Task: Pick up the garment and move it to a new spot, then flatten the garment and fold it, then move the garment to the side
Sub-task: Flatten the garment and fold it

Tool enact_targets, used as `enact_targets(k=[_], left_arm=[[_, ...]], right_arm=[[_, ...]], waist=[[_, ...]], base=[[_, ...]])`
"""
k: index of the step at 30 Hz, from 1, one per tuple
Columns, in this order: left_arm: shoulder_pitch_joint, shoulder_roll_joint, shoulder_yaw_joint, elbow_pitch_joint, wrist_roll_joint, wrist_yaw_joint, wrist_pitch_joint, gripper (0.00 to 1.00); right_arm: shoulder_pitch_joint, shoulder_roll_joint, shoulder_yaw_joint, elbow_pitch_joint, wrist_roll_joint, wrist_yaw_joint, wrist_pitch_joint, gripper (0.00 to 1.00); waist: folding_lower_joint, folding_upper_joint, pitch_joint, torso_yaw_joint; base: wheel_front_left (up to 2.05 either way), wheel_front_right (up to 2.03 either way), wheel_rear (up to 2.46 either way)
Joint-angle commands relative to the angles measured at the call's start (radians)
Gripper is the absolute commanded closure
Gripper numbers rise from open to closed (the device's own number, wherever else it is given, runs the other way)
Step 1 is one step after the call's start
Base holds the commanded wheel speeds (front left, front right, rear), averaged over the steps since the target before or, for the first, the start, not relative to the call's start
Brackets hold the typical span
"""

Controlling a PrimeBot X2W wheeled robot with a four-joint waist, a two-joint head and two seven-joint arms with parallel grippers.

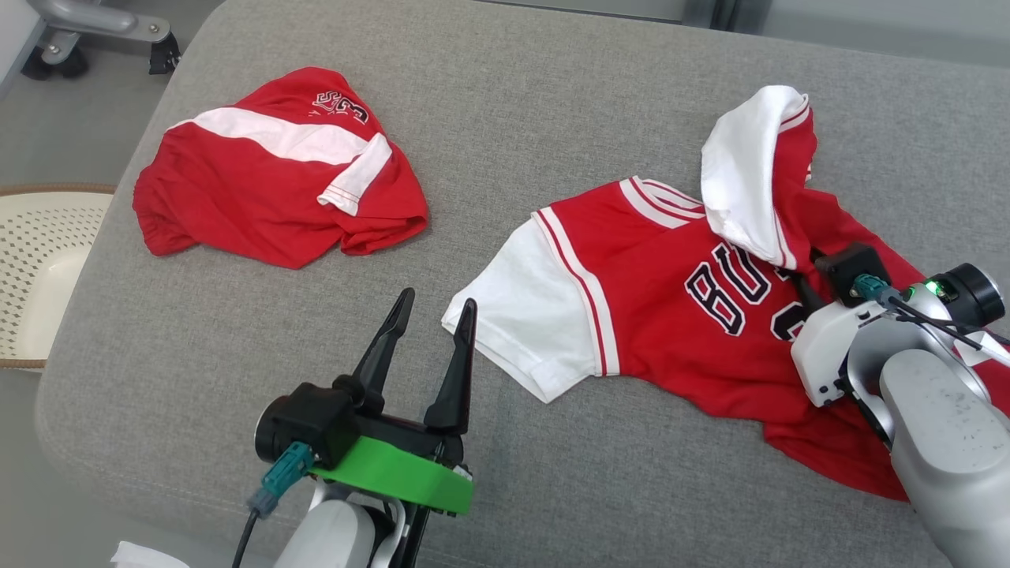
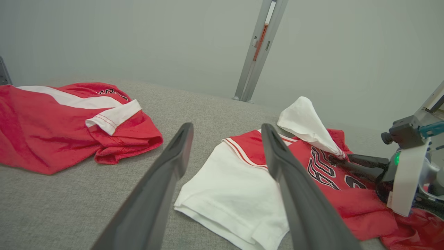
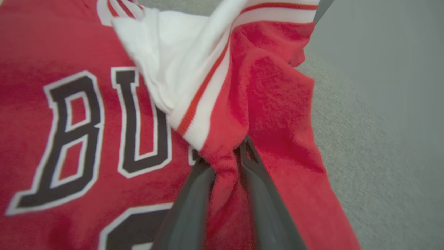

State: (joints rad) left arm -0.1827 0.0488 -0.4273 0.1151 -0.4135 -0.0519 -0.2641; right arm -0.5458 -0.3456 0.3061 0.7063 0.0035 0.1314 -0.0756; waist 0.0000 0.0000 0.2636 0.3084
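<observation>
Surface: a wide grey woven-fabric cushion fills the head view, with pale floor beyond its left edge.
Background: in the left wrist view, a plain grey wall and a slim metal post stand behind the cushion.
Task garment: a red and white jersey with black outlined lettering lies chest-up on the right half of the cushion.
Long axis: the jersey runs on a diagonal, its striped collar toward the middle top and its red hem toward the lower right, under the right forearm.
Sleeves: one white sleeve lies flat, pointing toward the centre; the other white sleeve is flipped over the chest and stands up in a peak.
Right gripper: clenched on a raised ridge of red cloth just below the flipped sleeve, one dark finger on each side of the fold.
Left gripper: released, fingers spread apart over bare cushion, its tips just beside the flat sleeve and holding nothing.
Other cloth: a folded red garment with a white band lies at the far left, well apart from the jersey.
Edge: a cream perforated basket sits on the floor left of the cushion.
</observation>
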Motion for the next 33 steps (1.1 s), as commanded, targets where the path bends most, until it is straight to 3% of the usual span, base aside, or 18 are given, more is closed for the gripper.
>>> enact_targets(k=[1, 6, 12, 18, 25, 26, 27, 33], left_arm=[[-0.011, 0.003, 0.002, 0.003, 0.001, 0.005, -0.001, 0.0], [-0.008, 0.003, -0.003, 0.006, -0.002, 0.002, -0.001, 0.0], [-0.011, 0.003, -0.01, -0.001, -0.006, 0.003, -0.001, 0.0], [-0.028, 0.003, -0.034, -0.005, -0.023, -0.006, 0.0, 0.0], [-0.053, 0.003, -0.073, -0.01, -0.046, -0.004, 0.0, 0.0], [-0.055, 0.003, -0.075, -0.01, -0.046, -0.003, 0.0, 0.0], [-0.057, 0.003, -0.076, -0.009, -0.045, -0.001, 0.0, 0.0], [-0.044, 0.003, -0.051, -0.001, -0.033, 0.011, 0.0, 0.0]], right_arm=[[-0.012, -0.003, -0.018, 0.015, -0.01, -0.001, -0.014, 1.0], [-0.044, -0.009, -0.053, 0.03, -0.016, -0.001, -0.044, 1.0], [-0.129, -0.066, -0.05, -0.002, -0.04, -0.001, -0.033, 1.0], [-0.27, -0.155, 0.113, -0.016, -0.03, -0.001, -0.001, 1.0], [-0.481, -0.239, 0.382, 0.091, -0.026, -0.001, -0.057, 1.0], [-0.501, -0.236, 0.407, 0.112, -0.02, -0.001, -0.066, 0.27], [-0.519, -0.226, 0.432, 0.144, -0.003, -0.001, -0.072, 0.0], [-0.527, -0.15, 0.447, 0.25, 0.088, -0.001, -0.14, 0.0]], waist=[[0.0, 0.0, -0.006, -0.006], [0.0, 0.0, -0.023, -0.023], [0.0, 0.0, -0.022, -0.029], [0.0, 0.0, 0.012, 0.005], [0.0, 0.0, 0.056, 0.064], [0.0, 0.0, 0.057, 0.067], [0.0, 0.0, 0.058, 0.071], [0.0, 0.0, 0.032, 0.045]], base=[[0.0, 0.0, 0.0], [0.0, 0.0, 0.0], [0.0, 0.0, 0.0], [0.0, 0.0, 0.0], [0.0, 0.0, 0.0], [0.0, 0.0, 0.0], [0.0, 0.0, 0.0], [0.0, 0.0, 0.0]])
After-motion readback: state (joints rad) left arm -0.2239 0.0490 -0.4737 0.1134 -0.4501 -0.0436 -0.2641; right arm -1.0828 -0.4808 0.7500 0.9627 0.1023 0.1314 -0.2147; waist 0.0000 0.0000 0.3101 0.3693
